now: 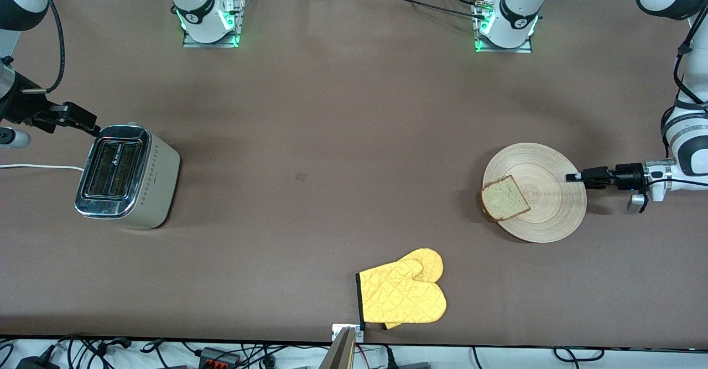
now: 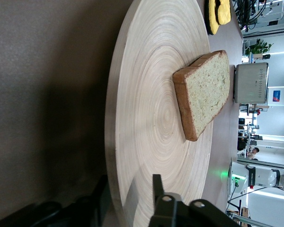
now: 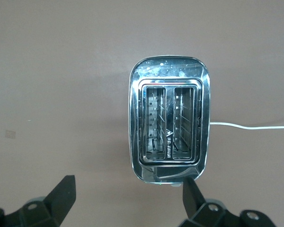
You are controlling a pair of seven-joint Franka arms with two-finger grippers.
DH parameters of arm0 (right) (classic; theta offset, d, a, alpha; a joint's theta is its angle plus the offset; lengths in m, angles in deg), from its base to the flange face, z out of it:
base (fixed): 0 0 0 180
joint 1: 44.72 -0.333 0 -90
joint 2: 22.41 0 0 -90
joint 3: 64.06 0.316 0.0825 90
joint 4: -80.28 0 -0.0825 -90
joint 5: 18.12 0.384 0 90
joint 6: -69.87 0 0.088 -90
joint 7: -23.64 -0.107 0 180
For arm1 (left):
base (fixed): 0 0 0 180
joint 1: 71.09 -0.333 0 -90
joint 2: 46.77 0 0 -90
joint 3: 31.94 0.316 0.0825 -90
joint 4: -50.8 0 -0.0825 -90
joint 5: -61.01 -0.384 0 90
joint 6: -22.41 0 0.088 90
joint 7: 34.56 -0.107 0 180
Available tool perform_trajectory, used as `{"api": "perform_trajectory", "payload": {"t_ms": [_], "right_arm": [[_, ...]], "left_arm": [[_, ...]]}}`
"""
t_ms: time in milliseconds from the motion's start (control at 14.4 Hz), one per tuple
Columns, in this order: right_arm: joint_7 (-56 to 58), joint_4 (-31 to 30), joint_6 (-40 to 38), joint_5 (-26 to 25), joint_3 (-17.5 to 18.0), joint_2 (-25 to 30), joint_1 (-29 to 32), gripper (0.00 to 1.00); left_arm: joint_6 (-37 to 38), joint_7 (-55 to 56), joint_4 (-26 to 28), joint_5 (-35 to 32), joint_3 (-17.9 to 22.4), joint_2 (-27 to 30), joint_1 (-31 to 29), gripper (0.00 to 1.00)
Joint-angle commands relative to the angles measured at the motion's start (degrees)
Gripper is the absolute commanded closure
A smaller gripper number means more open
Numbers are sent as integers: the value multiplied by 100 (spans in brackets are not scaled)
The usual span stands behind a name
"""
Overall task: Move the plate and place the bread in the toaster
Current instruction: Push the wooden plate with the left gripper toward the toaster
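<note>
Brown matte worktop (image 1: 332,136), both arm bases bolted along its edge farthest from the front camera, green lights lit at each. Cables and plugs run along the strip nearest the camera. In the left wrist view, room w/ a whiteboard-type panel, plant and other rigs shows past the plate.

Landmark = plate (image 1: 545,203): big round light-wood disc, ring grain, flat on the worktop toward the left arm's end. Bread (image 1: 504,198) lies on the plate at its rim toward the right arm's end, one corner overhanging the edge; pale crumb, dark crust. Yellow quilted oven mitt (image 1: 404,294) nearer the camera than the plate, approx mid-worktop. Toaster (image 1: 128,176) well apart from the plate, at the right arm's end, upright, both slots empty, white cord (image 1: 38,166) trailing off toward the worktop edge.

Left gripper (image 1: 569,177) low at the plate rim on the side away from the bread, reaching in horizontally. Wrist view: one finger (image 2: 157,189) on top of the plate, other under the rim, so it's closing on the plate edge. Plate not visibly lifted.

Right gripper (image 3: 128,194) over the worktop beside the toaster, fingers spread wide, holding nothing, touching nothing; arm waits.
</note>
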Motion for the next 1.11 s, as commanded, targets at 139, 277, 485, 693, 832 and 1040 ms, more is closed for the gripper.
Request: {"api": "perform_trajectory", "payload": {"t_ms": [139,277,485,693,832,1040], "right_arm": [[26,-69,-9,-14,8,19,27,0],[0,-60,0,-14,8,-8,27,0],[61,-69,-26,-14,8,-16,27,0],[70,-69,-44,-14,8,-104,45,0],[79,-69,-53,-14,8,-104,18,0],[79,-69,-44,-23,8,-174,18,0]], "left_arm": [[46,301,-105,-15,-8,-14,-2,96],[64,460,-131,-15,-26,4,6,98],[90,705,-149,-15,-254,30,-37,99],[590,1110,-157,177,-263,30,-29,99],[793,1146,-157,353,-298,30,93,99],[732,1461,-105,678,-430,74,410,99]]}}
